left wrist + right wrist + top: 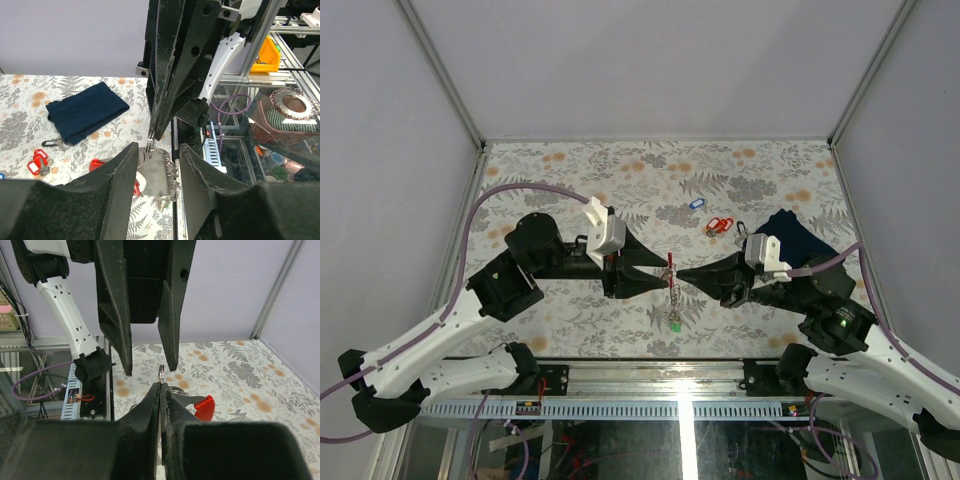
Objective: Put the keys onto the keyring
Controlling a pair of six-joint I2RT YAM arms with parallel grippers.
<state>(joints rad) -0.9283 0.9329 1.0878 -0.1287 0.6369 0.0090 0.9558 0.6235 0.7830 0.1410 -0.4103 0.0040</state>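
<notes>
Top external view shows the keyring (670, 272) held in the air over the middle of the bench (570, 170), with a red-tagged key (670, 260) and a green tag (674, 322) on it. The right pincer (682, 272) is clamped on the ring. The left pincer (658, 272) stands partly open around a silvery key (155, 172), not gripping it. Spare tagged keys (718, 225) lie beside a navy cloth (795, 232).
</notes>
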